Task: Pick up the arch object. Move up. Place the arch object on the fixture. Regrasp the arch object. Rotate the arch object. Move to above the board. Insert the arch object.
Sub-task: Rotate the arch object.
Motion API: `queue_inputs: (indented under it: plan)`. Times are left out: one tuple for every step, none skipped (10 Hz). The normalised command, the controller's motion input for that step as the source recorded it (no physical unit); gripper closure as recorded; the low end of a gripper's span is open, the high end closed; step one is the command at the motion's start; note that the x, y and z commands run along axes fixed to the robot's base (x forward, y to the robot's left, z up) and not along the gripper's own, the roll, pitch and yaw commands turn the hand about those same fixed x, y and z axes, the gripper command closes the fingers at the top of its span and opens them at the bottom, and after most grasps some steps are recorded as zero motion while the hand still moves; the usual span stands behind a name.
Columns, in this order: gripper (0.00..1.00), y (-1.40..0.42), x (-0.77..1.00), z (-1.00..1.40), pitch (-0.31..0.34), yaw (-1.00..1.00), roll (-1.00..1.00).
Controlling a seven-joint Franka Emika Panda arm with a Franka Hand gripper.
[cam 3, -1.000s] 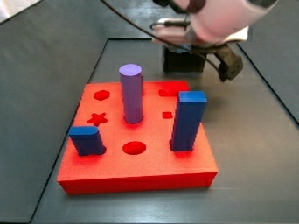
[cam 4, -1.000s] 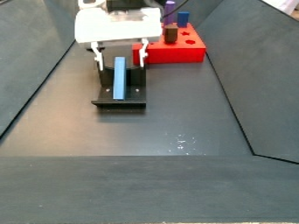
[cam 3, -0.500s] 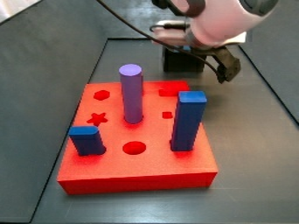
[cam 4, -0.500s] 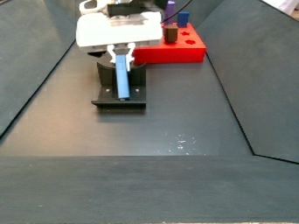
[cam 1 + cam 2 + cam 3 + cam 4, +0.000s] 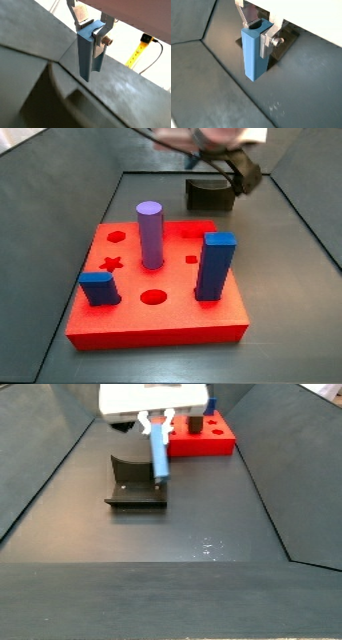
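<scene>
Worktop surface is dark grey and carries the red board, the largest item in view. Board position: at the near side in a side view, and at the far end behind the arm in a side view. Board contents: a purple cylinder standing upright, a tall blue square peg and a short blue square peg, plus open star, circle and arch cut-outs.

Fixture stands on the worktop apart from the board, its curved notch bare. In a side view it appears as a dark block beyond the board.

Tool hangs above the fixture, its housing white. Tool state: clamped on the arch object, with the silver fingers pressed against the upper end of the bar.

Arch object is clear of the fixture, off the worktop, and tilted, its free end pointing down. Both wrist views show it as a pale blue bar extending from between the fingers.
</scene>
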Motion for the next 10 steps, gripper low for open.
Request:
queue_inputs:
  plan:
    - [1.0,0.08,-0.88,1.0,-0.08,-0.02,-0.1]
    - [1.0,0.08,-0.89,1.0,-0.074,-0.04,-0.11]
    - [1.0,0.07,-0.9,1.0,-0.066,-0.05,-0.11]
    - [1.0,0.07,-0.91,1.0,-0.059,-0.06,-0.11]
    - [1.0,0.06,-0.92,1.0,-0.052,-0.06,-0.11]
    - [1.0,0.04,-0.84,0.88,-0.034,-0.07,-0.11]
    - [1.0,0.03,-0.68,0.7,-0.022,-0.07,-0.11]
    - [1.0,0.02,-0.52,0.52,-0.006,-0.06,-0.1]
    - [1.0,0.01,-0.36,0.34,0.009,-0.05,-0.09]
    - [1.0,0.0,-0.2,0.16,0.028,-0.05,-0.08]
